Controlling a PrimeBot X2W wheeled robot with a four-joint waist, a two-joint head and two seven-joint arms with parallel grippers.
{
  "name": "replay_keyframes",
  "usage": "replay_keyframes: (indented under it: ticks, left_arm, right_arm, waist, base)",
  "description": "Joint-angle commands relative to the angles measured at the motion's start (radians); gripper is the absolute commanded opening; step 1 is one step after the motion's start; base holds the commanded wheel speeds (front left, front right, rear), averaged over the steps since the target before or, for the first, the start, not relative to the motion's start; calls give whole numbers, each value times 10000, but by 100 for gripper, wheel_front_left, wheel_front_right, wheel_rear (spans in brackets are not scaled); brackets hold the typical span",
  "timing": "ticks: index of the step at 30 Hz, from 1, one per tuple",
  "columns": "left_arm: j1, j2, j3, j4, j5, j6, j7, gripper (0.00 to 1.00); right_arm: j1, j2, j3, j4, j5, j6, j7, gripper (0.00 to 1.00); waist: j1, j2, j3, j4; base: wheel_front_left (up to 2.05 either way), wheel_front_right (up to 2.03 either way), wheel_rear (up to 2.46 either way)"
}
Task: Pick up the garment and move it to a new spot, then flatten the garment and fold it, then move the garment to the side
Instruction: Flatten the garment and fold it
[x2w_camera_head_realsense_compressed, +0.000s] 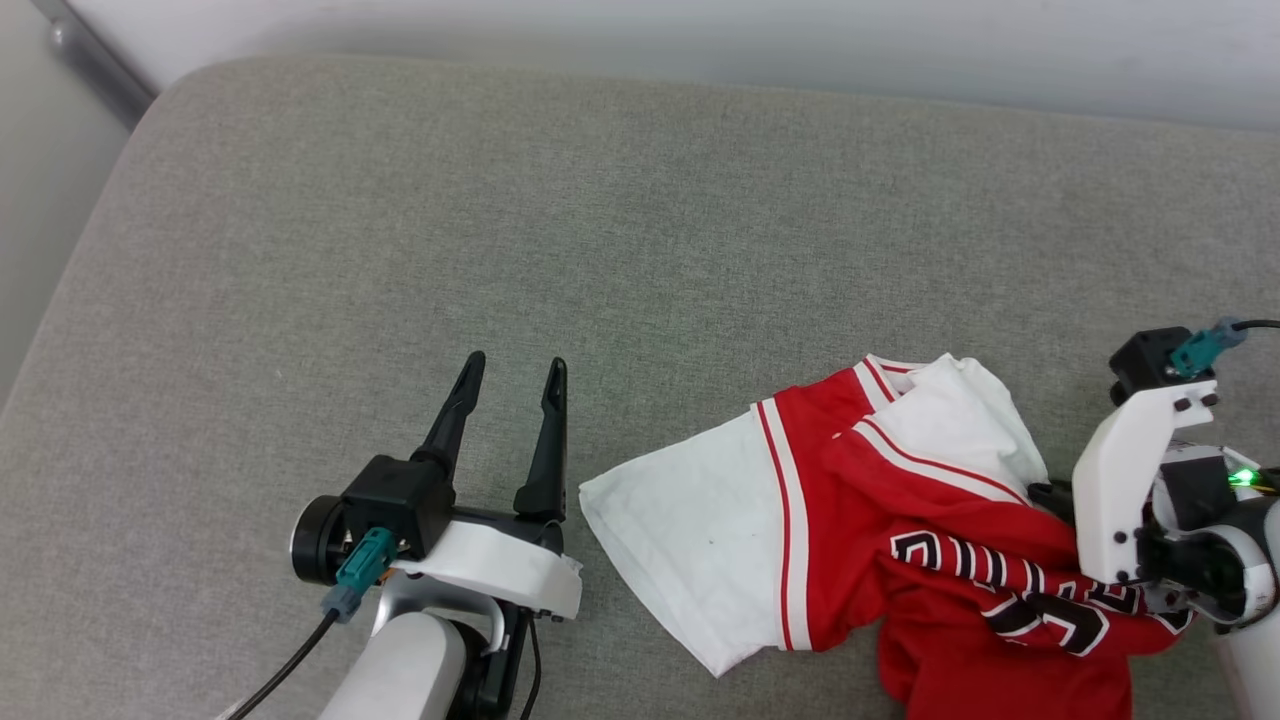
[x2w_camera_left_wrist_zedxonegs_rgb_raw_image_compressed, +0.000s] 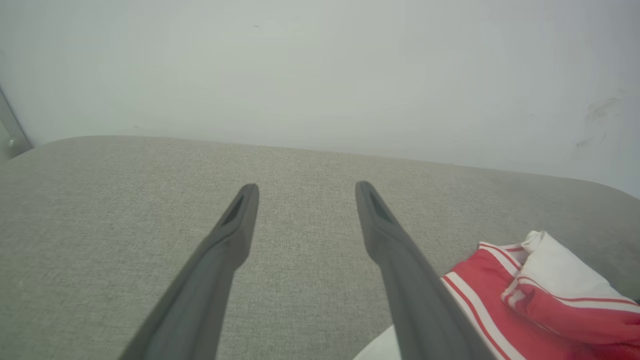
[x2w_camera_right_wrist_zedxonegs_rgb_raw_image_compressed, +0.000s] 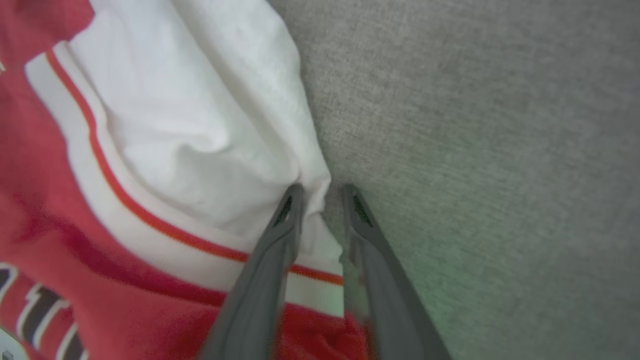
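The left end effector (x2w_camera_head_realsense_compressed: 516, 362) sits at the lower left of the head view, its two dark fingers spread and pointing up the frame, holding nothing, above the grey cushion (x2w_camera_head_realsense_compressed: 640, 200). The garment (x2w_camera_head_realsense_compressed: 850, 500) lies crumpled at the lower right of the frame: a white sleeve spread toward the centre, red cloth with striped trim behind it, black white-outlined lettering toward the bottom right. The right end effector (x2w_camera_head_realsense_compressed: 1045, 492) is at the right edge, at the garment's right side; its fingers are mostly hidden behind the white wrist bracket, so only what seems to be a dark finger base shows against the red cloth

In the left wrist view the left end effector (x2w_camera_left_wrist_zedxonegs_rgb_raw_image_compressed: 306, 186) has its fingers wide apart over bare cushion (x2w_camera_left_wrist_zedxonegs_rgb_raw_image_compressed: 100, 225), a pale wall (x2w_camera_left_wrist_zedxonegs_rgb_raw_image_compressed: 320, 75) beyond. The garment (x2w_camera_left_wrist_zedxonegs_rgb_raw_image_compressed: 500, 310) fills the lower right corner, just beside the right-hand finger

In the right wrist view the right end effector (x2w_camera_right_wrist_zedxonegs_rgb_raw_image_compressed: 323, 189) has its fingers drawn close together, closing around a fold of white sleeve but not yet pinching it at the garment's (x2w_camera_right_wrist_zedxonegs_rgb_raw_image_compressed: 175, 150) edge. Red cloth and striped trim fill the left of the frame, grey cushion (x2w_camera_right_wrist_zedxonegs_rgb_raw_image_compressed: 500, 150) the right
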Motion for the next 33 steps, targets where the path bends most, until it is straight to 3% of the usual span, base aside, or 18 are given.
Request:
replay_keyframes:
  ticks: [1, 8, 14, 19, 25, 26, 27, 28, 33]
  left_arm:
    - [30, 23, 51, 13, 17, 22, -55, 100]
    - [280, 145, 221, 28, -17, 79, -80, 100]
    - [477, 275, 280, -5, -73, 113, -68, 100]
    - [636, 384, 307, -31, -143, 173, 9, 100]
    - [859, 494, 359, -70, -244, 248, 138, 100]
    - [921, 518, 377, -83, -271, 269, 155, 100]
    - [982, 554, 404, -96, -298, 282, 183, 100]
    - [1029, 595, 439, -88, -305, 334, 219, 100]
    - [1249, 751, 559, -176, -394, 446, 306, 100]
  right_arm:
    - [79, 74, 210, 151, 2, -3, -84, 0]
    - [-571, -392, -79, -641, -364, -3, -1350, 0]
    - [-40, -232, -1754, -1030, -966, -3, -1797, 0]
    - [1324, 365, -3541, -987, -1488, -3, -2023, 0]
    - [2990, 1558, -4847, -124, -1588, -3, -2401, 0]
    - [3098, 1721, -4928, -7, -1594, -3, -2558, 3]
    - [3201, 1836, -4918, 120, -1613, -3, -2679, 35]
    - [3254, 2005, -4928, 206, -1538, -3, -2908, 100]
    - [3171, 2138, -5037, -3, -1790, -3, -4691, 100]
  waist:
    - [0, -1, -77, -49]
    - [0, -1, -528, -456]
    - [0, -1, -897, -916]
    - [0, -1, -1101, -1178]
    - [0, -1, -1253, -1391]
    - [0, -1, -1283, -1424]
    - [0, -1, -1300, -1470]
    - [0, -1, -1321, -1521]
    - [0, -1, -1540, -1671]
  base:
    - [0, 0, 0]
    - [0, 0, 0]
    - [0, 0, 0]
    - [0, 0, 0]
    - [0, 0, 0]
    - [0, 0, 0]
    - [0, 0, 0]
    - [0, 0, 0]
    - [0, 0, 0]
